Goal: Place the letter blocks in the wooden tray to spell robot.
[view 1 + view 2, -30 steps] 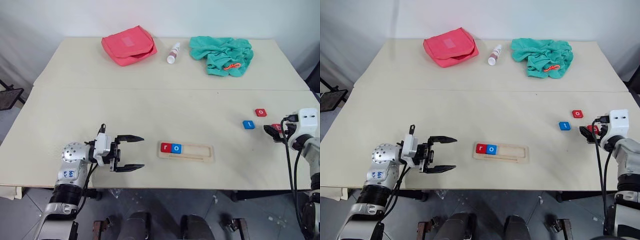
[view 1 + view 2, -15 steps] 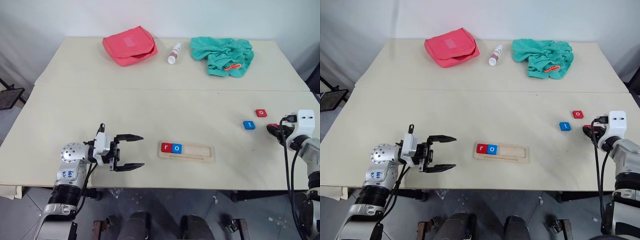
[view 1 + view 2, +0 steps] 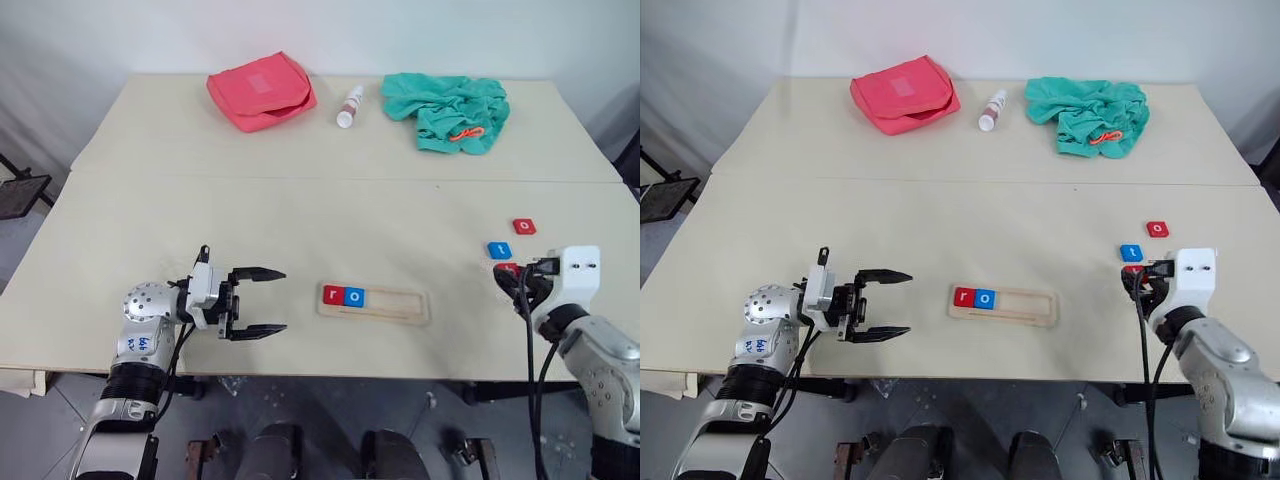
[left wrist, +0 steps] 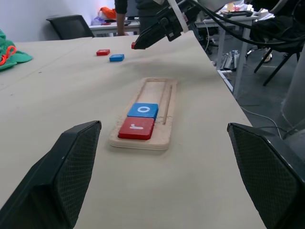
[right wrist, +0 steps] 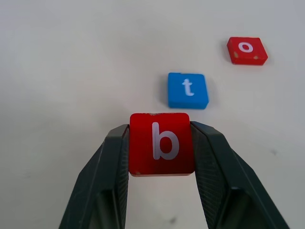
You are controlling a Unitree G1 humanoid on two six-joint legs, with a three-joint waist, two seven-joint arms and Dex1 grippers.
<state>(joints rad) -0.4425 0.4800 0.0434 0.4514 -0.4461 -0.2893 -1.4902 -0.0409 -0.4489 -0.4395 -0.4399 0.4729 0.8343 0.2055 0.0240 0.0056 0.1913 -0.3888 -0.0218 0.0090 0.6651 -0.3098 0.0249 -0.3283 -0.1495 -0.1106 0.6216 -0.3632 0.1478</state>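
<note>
1. The right gripper (image 5: 161,143) clamps the red "b" block (image 5: 162,143) between its two black fingers (image 5: 109,167), one finger on each side edge, the white letter facing the wrist camera.
2. A second ago this gripper stood farther toward the table's right edge, with the red block at its fingertips; since then the arm has swung inward, and in the head view the right gripper (image 3: 512,272) now sits just below the blue "t" block (image 3: 499,249).
3. The "t" block and the red "o" block (image 3: 523,226) lie flat on the table (image 3: 300,220) where they lay before, apart from each other, the "o" farther from the robot.
4. The wooden tray (image 3: 375,302) rests near the front edge of the table, unmoved. Its slot holds the red "r" block (image 3: 332,294) at the left end and the blue "o" block (image 3: 353,296) touching it on the right; the rest of the slot is bare wood.
5. The left gripper (image 3: 262,301) hovers to the left of the tray, pointing toward it, its jaws spread wide with nothing between them, as in the earlier frames.
6. Along the far side of the table lie a pink pouch (image 3: 260,90), a small white bottle (image 3: 348,106) and a crumpled teal cloth (image 3: 446,110), all in place.
</note>
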